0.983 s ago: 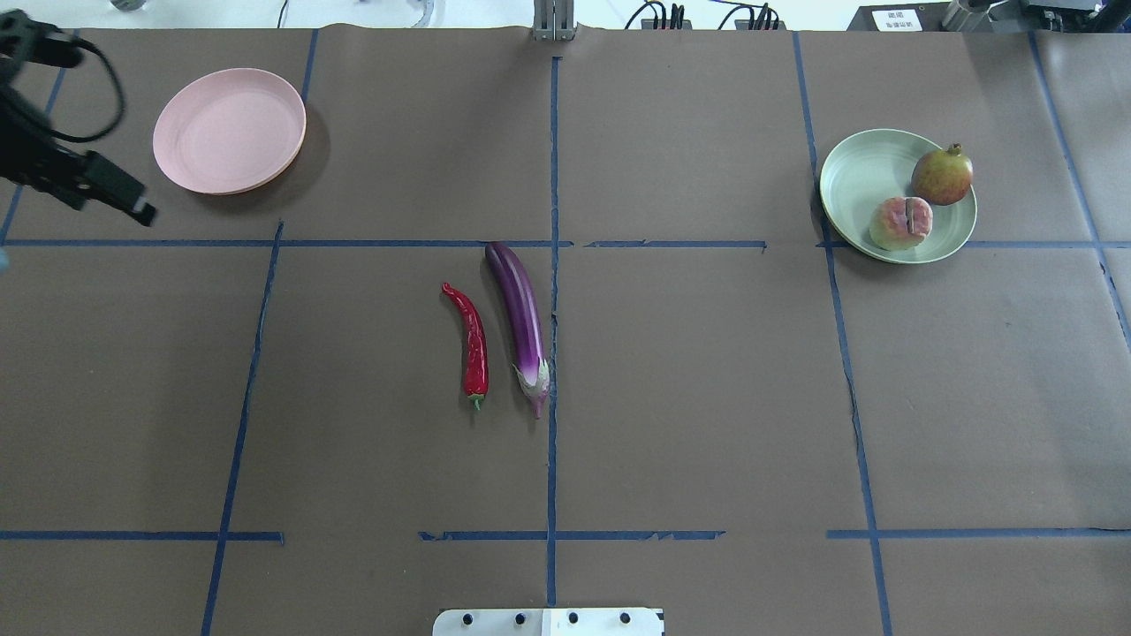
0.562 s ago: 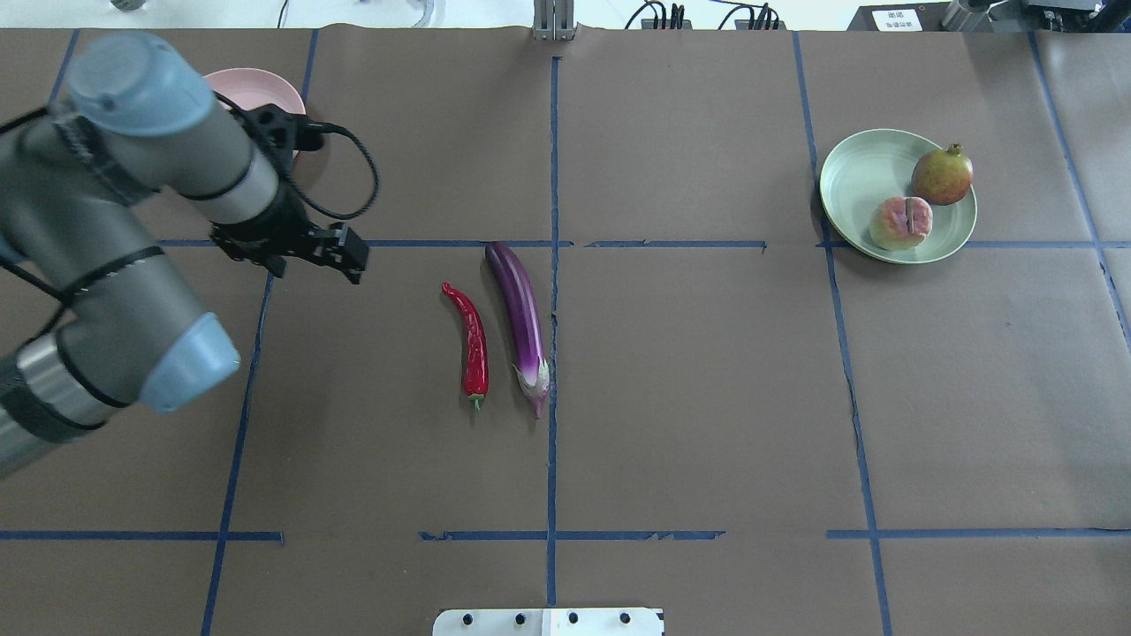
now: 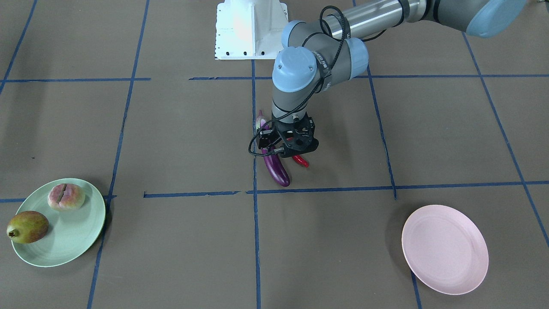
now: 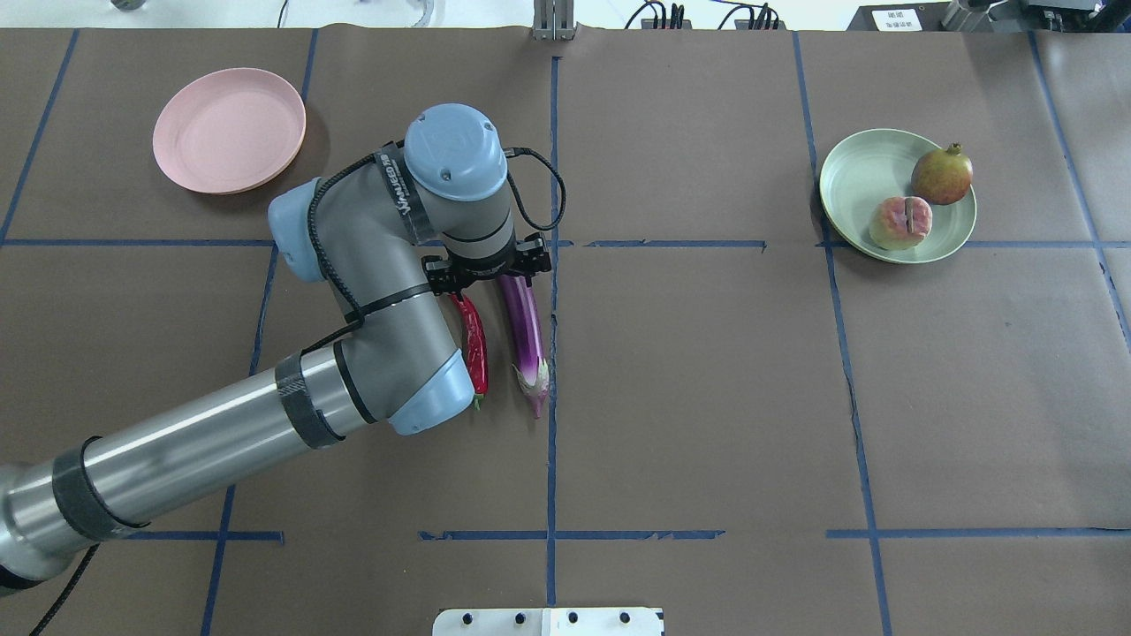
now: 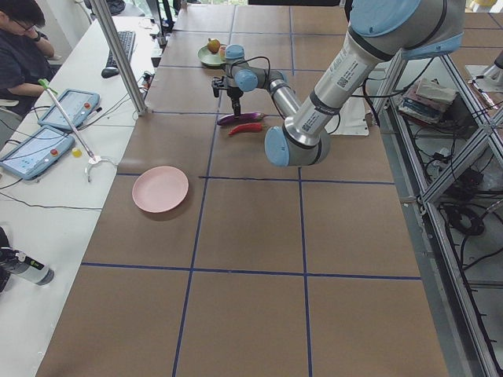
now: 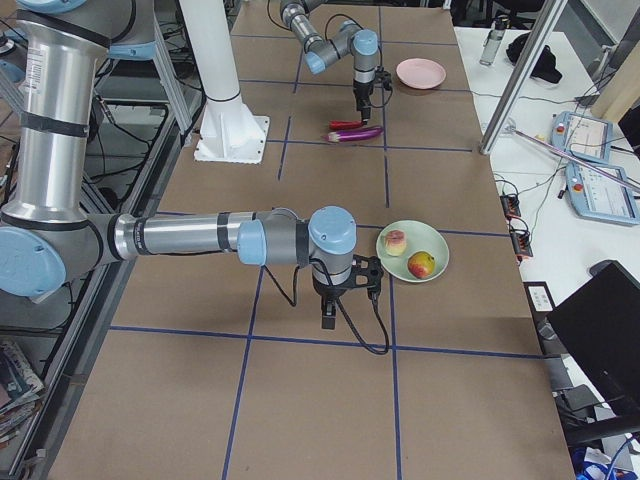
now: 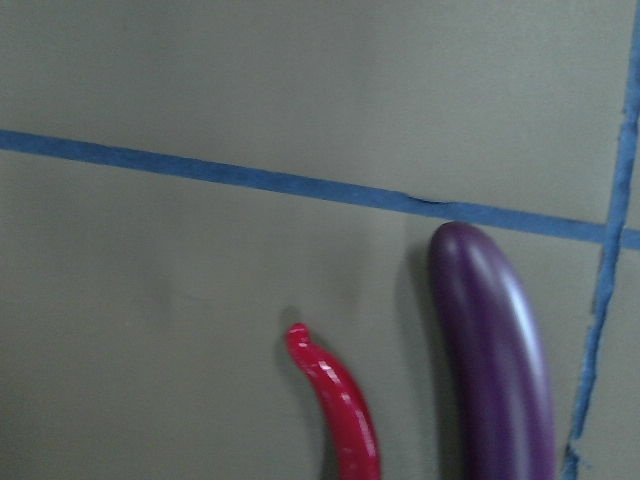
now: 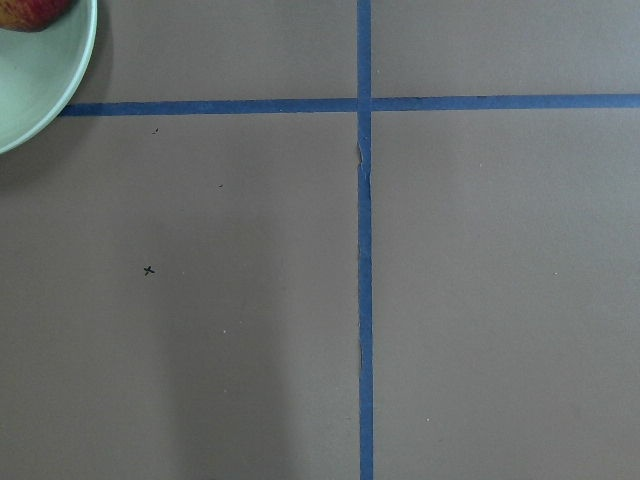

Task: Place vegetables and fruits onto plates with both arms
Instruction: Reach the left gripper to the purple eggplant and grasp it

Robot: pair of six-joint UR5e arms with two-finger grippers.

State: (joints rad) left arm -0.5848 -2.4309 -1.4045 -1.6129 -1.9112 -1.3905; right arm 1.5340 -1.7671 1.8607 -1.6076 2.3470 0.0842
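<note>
I have the left gripper [image 3: 297,150] low over the middle of the desk [image 4: 707,397], above the far ends of the eggplant [image 4: 523,327] and the chili pepper [image 4: 477,349]. Both lie flat side by side, close but apart, stems towards the robot. The wrist hides the fingers, and my left wrist feed shows none, so I cannot tell whether they are spread or pressed together. The pink plate [image 4: 229,130] sits bare near the desk's far left corner. The mint green plate [image 4: 861,181], near the far right, carries the peach [image 4: 900,223] and the pomegranate [image 4: 942,176]. The right gripper [image 6: 328,318] hangs near that plate, towards the desk's right end. Its fingers show only from the side, so I cannot tell their state.
</note>
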